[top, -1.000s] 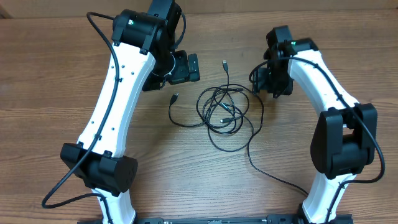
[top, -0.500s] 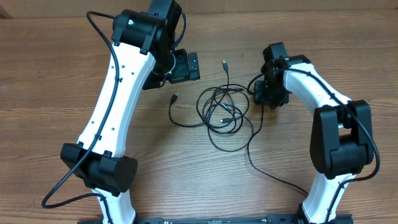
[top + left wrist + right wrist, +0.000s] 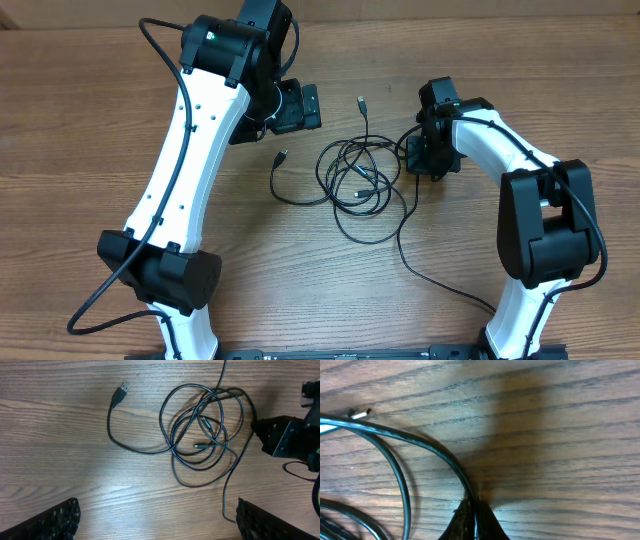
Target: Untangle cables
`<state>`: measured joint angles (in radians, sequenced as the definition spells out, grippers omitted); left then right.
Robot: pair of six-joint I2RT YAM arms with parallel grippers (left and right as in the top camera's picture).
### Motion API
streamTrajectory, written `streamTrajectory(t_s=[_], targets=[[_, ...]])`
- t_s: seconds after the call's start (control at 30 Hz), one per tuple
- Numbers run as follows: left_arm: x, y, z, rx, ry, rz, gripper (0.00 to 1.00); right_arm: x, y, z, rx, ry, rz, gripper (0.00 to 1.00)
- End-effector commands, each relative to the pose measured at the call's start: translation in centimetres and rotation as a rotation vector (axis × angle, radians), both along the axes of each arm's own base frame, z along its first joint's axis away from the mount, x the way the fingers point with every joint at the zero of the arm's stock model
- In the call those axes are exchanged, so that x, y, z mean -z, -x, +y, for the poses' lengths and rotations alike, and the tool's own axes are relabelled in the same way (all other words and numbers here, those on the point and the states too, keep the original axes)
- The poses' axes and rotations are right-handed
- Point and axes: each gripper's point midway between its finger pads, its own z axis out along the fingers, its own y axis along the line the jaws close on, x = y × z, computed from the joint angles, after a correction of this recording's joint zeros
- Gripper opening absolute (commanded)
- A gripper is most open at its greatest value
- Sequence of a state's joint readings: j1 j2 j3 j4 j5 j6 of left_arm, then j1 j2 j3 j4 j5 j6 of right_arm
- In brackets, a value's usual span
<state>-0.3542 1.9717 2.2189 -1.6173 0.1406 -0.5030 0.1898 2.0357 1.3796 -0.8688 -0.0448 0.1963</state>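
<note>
Cables lie in the middle of the wooden table, between the two arms: thin, glossy black cords thrown into loose overlapping loops, crossing each other several times where the rings pile up. One strand curls out leftward and ends in a flat USB plug; another runs toward the far side, where a small plug lies on the wood; a third trails from the right of the loops toward the base of the right arm. Inside the rings, a little silvery connector rests on the wood. The right gripper is down at the bundle's right edge, its tips pinched together on a single black strand that arcs straight into them. The left gripper sits off to the upper left of the loops, spread wide with nothing between its fingers, clear of every cord.
</note>
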Motion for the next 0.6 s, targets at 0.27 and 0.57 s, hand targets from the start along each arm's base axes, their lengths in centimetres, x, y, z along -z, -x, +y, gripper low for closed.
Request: streamTrajectory(t_s=[0.27, 0.57], targets=[[-0.2, -0.1, -0.3, -0.007, -0.007, -0.011, 1.0, -11.9, -3.5, 0.7, 0.016, -0.039, -0.177, 0.04], [-0.3, 0.0, -0.5, -0.005, 0.002, -0.007, 1.0, -28.8, -2.0, 1.3, -0.009, -0.149, -0.505, 0.04]])
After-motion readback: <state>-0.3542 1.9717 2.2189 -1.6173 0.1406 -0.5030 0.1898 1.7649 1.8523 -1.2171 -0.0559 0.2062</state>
